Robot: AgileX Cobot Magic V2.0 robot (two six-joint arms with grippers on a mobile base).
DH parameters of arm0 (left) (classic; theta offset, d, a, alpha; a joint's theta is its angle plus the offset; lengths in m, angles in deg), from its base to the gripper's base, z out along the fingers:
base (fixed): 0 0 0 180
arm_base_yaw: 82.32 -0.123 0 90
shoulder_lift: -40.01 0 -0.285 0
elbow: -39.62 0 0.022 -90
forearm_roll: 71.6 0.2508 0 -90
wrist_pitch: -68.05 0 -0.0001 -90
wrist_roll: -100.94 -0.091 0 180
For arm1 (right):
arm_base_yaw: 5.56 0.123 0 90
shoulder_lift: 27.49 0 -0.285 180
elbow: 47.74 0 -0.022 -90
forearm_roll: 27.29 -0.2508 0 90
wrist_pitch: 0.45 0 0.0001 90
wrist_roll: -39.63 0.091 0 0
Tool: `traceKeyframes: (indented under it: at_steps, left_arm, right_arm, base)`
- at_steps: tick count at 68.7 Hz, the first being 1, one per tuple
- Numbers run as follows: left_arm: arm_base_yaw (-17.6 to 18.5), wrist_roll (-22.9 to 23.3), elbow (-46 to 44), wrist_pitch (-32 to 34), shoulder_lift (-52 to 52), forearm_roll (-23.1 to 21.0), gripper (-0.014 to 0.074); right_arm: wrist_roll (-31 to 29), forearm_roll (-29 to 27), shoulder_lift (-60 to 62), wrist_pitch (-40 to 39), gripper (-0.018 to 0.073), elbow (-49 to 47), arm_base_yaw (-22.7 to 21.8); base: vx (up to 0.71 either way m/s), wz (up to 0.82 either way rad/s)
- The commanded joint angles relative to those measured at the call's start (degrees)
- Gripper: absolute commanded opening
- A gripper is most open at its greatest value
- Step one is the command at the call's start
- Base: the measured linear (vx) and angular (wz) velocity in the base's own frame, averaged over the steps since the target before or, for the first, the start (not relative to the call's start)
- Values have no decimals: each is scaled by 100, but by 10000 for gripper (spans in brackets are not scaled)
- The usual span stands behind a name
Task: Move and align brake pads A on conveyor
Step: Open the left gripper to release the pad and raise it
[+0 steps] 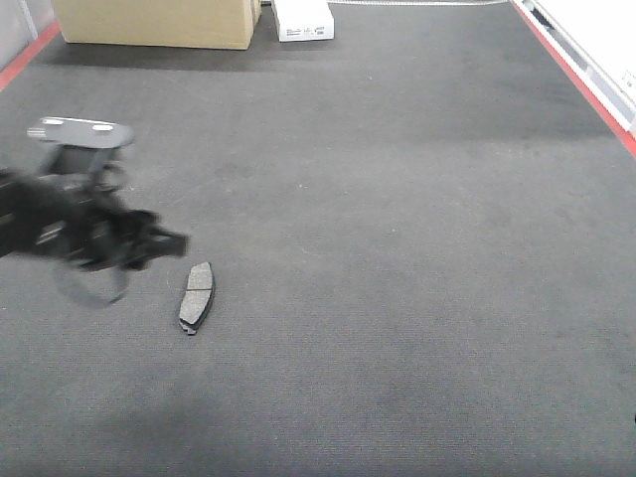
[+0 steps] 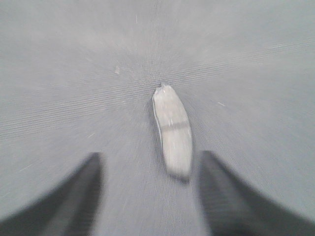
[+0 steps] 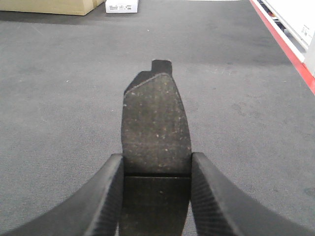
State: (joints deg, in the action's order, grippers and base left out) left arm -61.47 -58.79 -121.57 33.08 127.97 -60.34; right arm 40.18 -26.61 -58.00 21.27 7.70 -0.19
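At the far left edge of the conveyor [image 1: 397, 199] a red strip [image 1: 25, 60] is seen, and a cardboard box [image 1: 154, 22] is set on the belt's far end just beside it. The box is cut off by the frame, so its contents cannot be told.

The left gripper [image 1: 159, 243] is seen blurred at the left of the front view, well above the belt. One brake pad [image 1: 196, 297] lies flat on the belt just to its right, the groove across its middle visible. In the left wrist view the fingers [image 2: 74, 196] are spread wide and nothing is gripped. The pad's [image 2: 172, 132] near end lies between the two fingertips with a gap at each side. The tips do not touch the belt.

Right of the cardboard box, touching or just beside it, a small white box [image 1: 303, 20] with a printed label is placed. It is closed, and what it holds is not shown.

Along the right edge a second red strip [image 1: 576, 84] is seen.

In the right wrist view the right gripper [image 3: 156, 160] is clamped on a second brake pad [image 3: 156, 118]. The pad is held at its sides near the groove, with its long end pointing away over the belt.
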Motion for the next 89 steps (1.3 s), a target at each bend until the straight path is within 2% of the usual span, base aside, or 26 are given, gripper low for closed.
traceKeyframes:
  at_steps: [1,14,19,29,51,77,89]
  left_arm:
    - [30,-70,440,468,-967,71,239]
    - [30,-70,1363,513,-2499,71,42]
    - [30,-70,1674,518,-3059,71,-8]
    - [30,-70,2310,539,-4180,76,-6]
    - [30,-70,3368,1255,-6231,234,-6]
    - [30,-70,3523,1352,-6450,226,-6]
    - [30,-70,3523,1352,-6450,226,-6]
  right_arm:
    - [-55,53,-49,-539,36,-173,-10]
    - [-55,53,-49,-539,36,-173,-10]
    - [-55,53,-49,-539,36,-173,-10]
    - [-55,53,-49,-539,36,-173,-10]
    - [-55,53,-49,-539,36,-173,-10]
    - [-24,53,-46,-546,36,-173,-10]
    - [-24,-110,-46,-812,37,-173,-10]
  base:
    - [0,0]
    - [0,0]
    - [0,0]
    - [0,0]
    - [0,0]
    - [0,0]
    - [0,0]
